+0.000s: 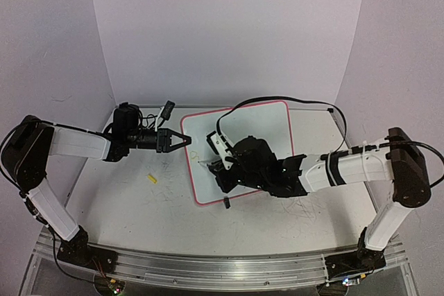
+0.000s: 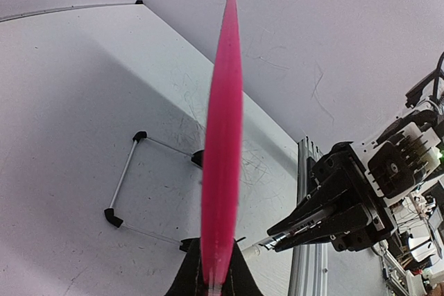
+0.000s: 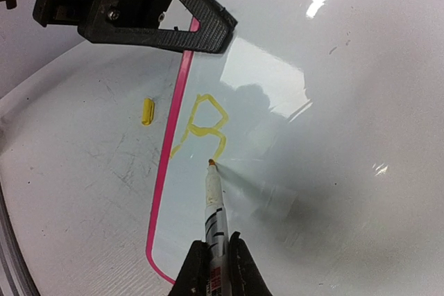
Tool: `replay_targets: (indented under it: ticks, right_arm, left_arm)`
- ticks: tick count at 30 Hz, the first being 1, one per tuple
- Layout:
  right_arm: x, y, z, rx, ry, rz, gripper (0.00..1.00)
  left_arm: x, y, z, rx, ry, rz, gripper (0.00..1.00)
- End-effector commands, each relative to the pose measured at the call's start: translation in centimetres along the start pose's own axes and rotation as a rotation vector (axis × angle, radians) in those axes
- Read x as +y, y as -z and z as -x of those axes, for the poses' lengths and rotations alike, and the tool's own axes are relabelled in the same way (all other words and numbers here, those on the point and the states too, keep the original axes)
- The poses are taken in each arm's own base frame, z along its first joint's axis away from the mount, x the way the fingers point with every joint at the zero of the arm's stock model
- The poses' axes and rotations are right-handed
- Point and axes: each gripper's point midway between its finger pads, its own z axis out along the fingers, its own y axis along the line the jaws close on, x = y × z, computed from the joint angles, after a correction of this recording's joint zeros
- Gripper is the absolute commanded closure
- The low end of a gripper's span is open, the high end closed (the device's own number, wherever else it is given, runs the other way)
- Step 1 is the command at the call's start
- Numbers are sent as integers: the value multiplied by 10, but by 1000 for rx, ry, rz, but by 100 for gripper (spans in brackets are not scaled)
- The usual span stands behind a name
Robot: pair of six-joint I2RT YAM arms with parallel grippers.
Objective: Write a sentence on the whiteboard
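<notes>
The whiteboard (image 1: 267,129) lies tilted mid-table, white with a pink rim. My left gripper (image 1: 184,140) is shut on its left edge. In the left wrist view the rim (image 2: 223,136) runs edge-on out of that gripper (image 2: 214,276). My right gripper (image 1: 220,166) is shut on a marker (image 3: 215,213), gripped low in the right wrist view (image 3: 216,254). The marker's tip touches the board (image 3: 333,102) at the foot of one yellow letter (image 3: 205,124), like an R. No other writing from the sentence shows.
A yellow marker cap (image 1: 152,178) lies on the scuffed table left of the board, also in the right wrist view (image 3: 146,111). A black cable (image 1: 277,100) arcs over the board's far side. A small black clip (image 1: 227,203) sits on its near edge. An aluminium rail (image 1: 208,263) runs along the front.
</notes>
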Motion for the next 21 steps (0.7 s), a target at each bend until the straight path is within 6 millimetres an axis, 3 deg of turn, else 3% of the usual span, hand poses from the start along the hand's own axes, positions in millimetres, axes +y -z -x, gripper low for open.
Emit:
replay_targets:
  ticks: [1,16,18,21]
  right_arm:
    - [2,-10,-1,22,-3,-12,100]
    - [3,-19,14,-5,-11,-23,100]
    - [5,-13,16,-12,-8,-9,100]
    - [6,15,24,-66,3,38,100]
  left_arm:
    - [-14,-1,10,-10,-36,-56,100]
    - [-13,-1,8,-9,-34,-54,100]
    - [-13,-1,8,-9,-33,-52,100]
    - [-13,0,8,-11,-35,-49,100]
